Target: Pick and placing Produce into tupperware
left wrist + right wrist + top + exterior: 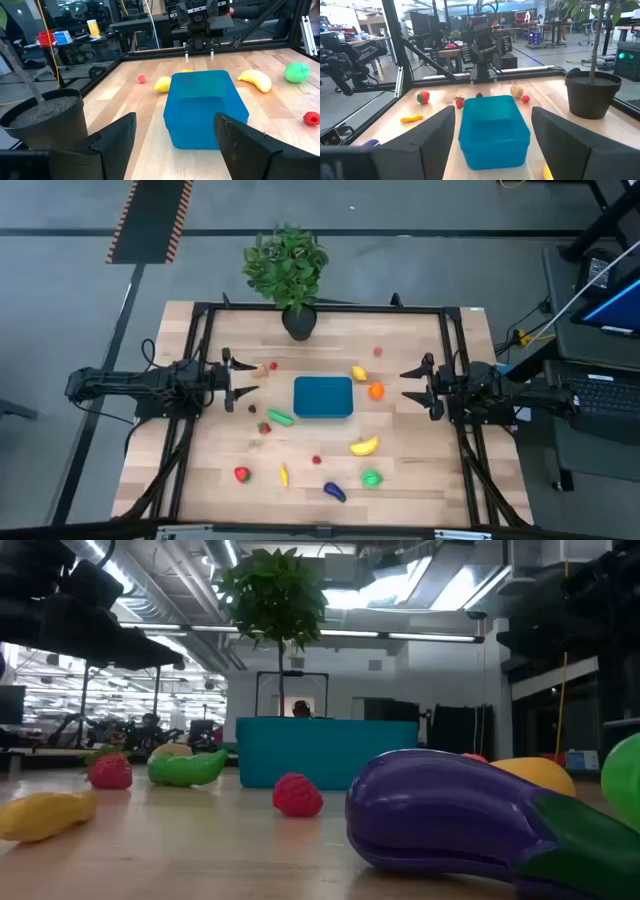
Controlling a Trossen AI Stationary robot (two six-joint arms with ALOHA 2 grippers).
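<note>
Now both empty: left gripper (228, 381) spread wide; right gripper (417, 387) likewise; tupperware (323, 397) between.

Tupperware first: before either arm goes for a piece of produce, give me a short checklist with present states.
1. Tupperware at table centre, empty: ok; the wrist views show nothing inside.
2. Left pincer open, holding nothing: ok.
3. Right pincer open, holding nothing: ok.
4. Produce near the tupperware: ok; orange and lemon on the right arm's side, green vegetable on the left arm's.
5. Potted plant away from both arms: ok.
6. Which piece goes first: cannot tell.
</note>
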